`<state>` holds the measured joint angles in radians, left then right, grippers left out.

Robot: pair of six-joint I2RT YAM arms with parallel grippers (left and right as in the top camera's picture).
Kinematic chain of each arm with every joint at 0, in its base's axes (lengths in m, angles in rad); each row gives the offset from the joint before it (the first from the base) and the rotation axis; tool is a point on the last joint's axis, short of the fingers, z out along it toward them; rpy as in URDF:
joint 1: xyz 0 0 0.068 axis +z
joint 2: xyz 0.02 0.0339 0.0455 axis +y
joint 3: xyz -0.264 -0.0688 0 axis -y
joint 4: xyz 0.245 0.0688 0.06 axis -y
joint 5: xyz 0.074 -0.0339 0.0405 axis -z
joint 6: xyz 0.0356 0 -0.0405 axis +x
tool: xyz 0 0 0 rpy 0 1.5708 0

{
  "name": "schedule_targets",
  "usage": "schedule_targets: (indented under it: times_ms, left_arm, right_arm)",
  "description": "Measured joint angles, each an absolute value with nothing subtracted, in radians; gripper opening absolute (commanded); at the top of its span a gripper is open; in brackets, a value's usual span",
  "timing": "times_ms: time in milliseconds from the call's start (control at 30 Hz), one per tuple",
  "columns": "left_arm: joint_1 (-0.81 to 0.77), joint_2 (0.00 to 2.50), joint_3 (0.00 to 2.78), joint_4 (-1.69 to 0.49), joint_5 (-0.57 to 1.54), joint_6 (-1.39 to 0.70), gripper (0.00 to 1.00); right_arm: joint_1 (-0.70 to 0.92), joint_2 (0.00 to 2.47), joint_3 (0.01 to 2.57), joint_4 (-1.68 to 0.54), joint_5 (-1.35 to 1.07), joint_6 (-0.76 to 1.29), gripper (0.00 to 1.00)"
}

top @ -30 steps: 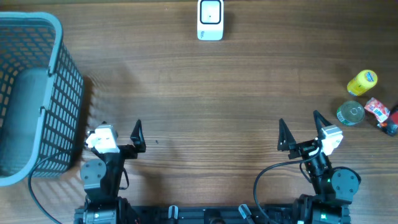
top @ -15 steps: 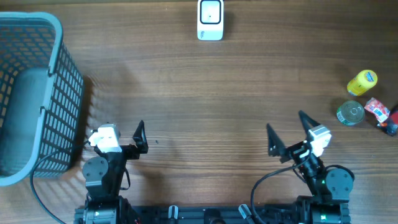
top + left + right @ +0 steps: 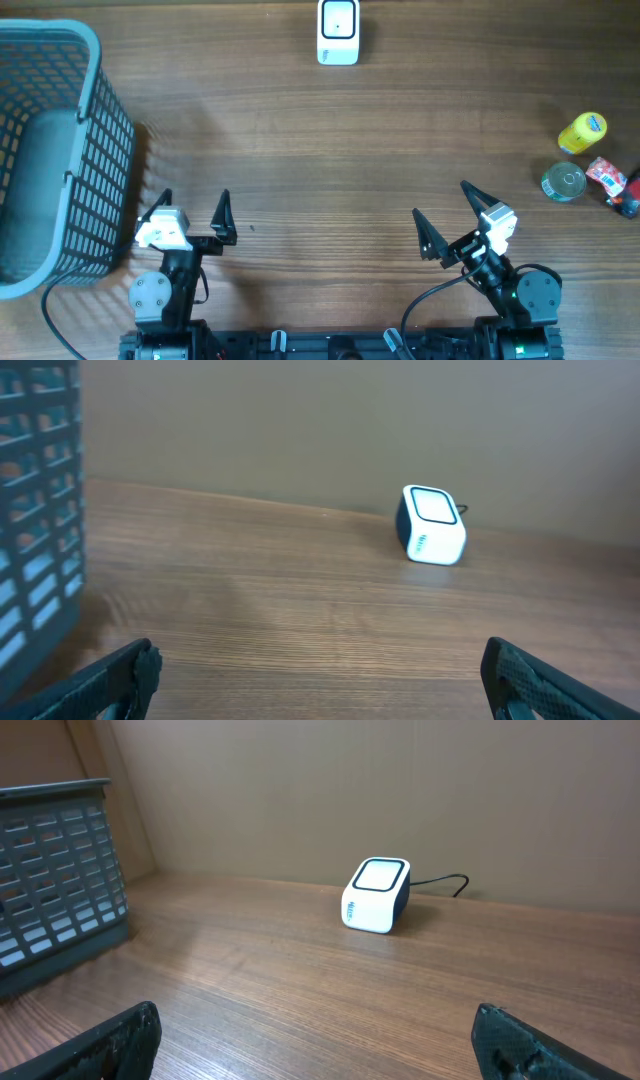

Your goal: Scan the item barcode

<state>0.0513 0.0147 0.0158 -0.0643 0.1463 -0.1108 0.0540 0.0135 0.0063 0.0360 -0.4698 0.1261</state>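
The white and blue barcode scanner (image 3: 338, 32) stands at the table's far edge; it also shows in the left wrist view (image 3: 432, 525) and the right wrist view (image 3: 377, 895). Several items lie at the right edge: a yellow bottle (image 3: 582, 133), a round can (image 3: 563, 182) and a red packet (image 3: 607, 175). My left gripper (image 3: 193, 205) (image 3: 318, 660) is open and empty near the front edge, beside the basket. My right gripper (image 3: 441, 202) (image 3: 315, 1020) is open and empty at the front right, well left of the items and angled toward the scanner.
A grey-blue mesh basket (image 3: 50, 150) fills the left side, close to my left gripper; its wall shows in the left wrist view (image 3: 40, 540) and the right wrist view (image 3: 60, 870). A dark item (image 3: 630, 205) sits at the right border. The scanner's cable (image 3: 440, 883) trails behind it.
The right gripper has swung leftward, away from the items, and now points more toward the table's middle. The left gripper has only shifted slightly. Both stayed open.
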Motion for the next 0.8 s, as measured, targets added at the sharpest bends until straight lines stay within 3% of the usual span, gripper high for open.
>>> schedule_targets:
  times_ms: [600,800]
  left_arm:
    - [0.045,0.015,0.016,-0.064,0.146,-0.111,1.0]
    - [0.045,0.015,0.016,-0.065,0.146,-0.111,1.0]
  right_arm:
    - [0.054,0.014,0.006,0.037,-0.458,0.105,1.0]
    - [0.056,0.012,0.006,0.141,-0.231,0.275,1.0]
